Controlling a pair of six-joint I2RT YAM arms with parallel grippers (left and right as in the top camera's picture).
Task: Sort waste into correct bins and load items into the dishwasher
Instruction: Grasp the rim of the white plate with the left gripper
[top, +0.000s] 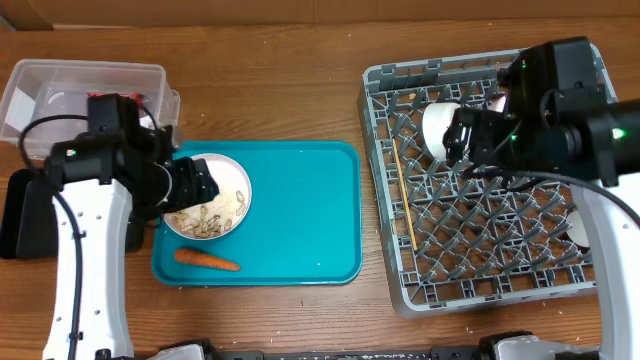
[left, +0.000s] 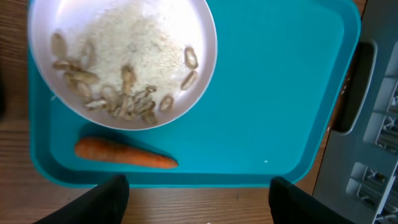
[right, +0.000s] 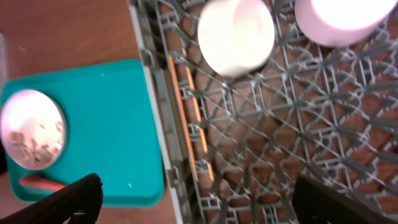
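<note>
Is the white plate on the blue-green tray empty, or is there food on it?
Not empty. The white plate holds beige food scraps and a spread of pale crumbs.

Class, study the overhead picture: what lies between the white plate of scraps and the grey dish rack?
Only bare teal tray, then a narrow strip of wooden table, separates the plate from the dish rack; the overhead view shows it.

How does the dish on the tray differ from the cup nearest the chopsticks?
The plate sits on the teal tray; the cup sits in the grey rack. The plate holds food scraps; the cup shows none. The plate is wider than the cup. Both are round and white.
</note>
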